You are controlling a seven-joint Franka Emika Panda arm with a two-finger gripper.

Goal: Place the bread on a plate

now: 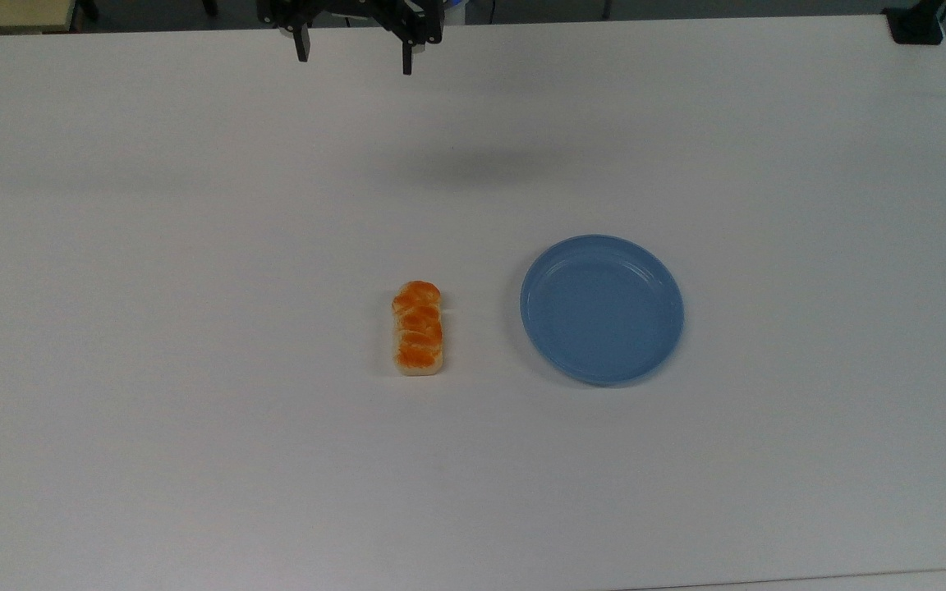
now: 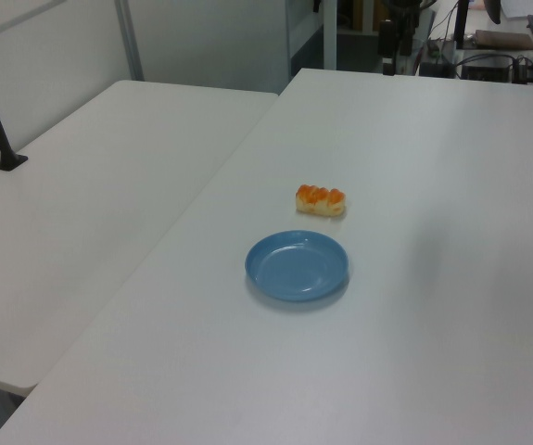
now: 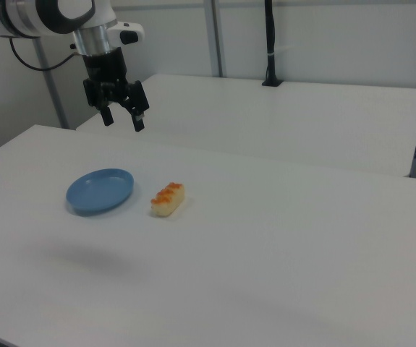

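The bread [image 1: 418,328], a small loaf with an orange-brown segmented top and cream sides, lies on the white table near the middle of the top view. Just to its right in the top view sits the light-blue plate [image 1: 601,309], apart from the loaf and holding nothing. The bread [image 2: 321,199] and plate [image 2: 297,266] also appear in the left view, and the bread [image 3: 168,199] and plate [image 3: 100,191] in the right view. My gripper [image 1: 355,51] hangs high at the top view's upper edge, well away from both, open with nothing between its fingers. The right view shows the gripper [image 3: 124,118] above the table.
A second white table [image 2: 90,204] adjoins along the left view's left. A black clamp post [image 3: 270,43] stands on it. A black mount [image 1: 916,25] sits at the table's corner in the top view's upper right. Wide bare tabletop [image 1: 194,451] surrounds the loaf and plate.
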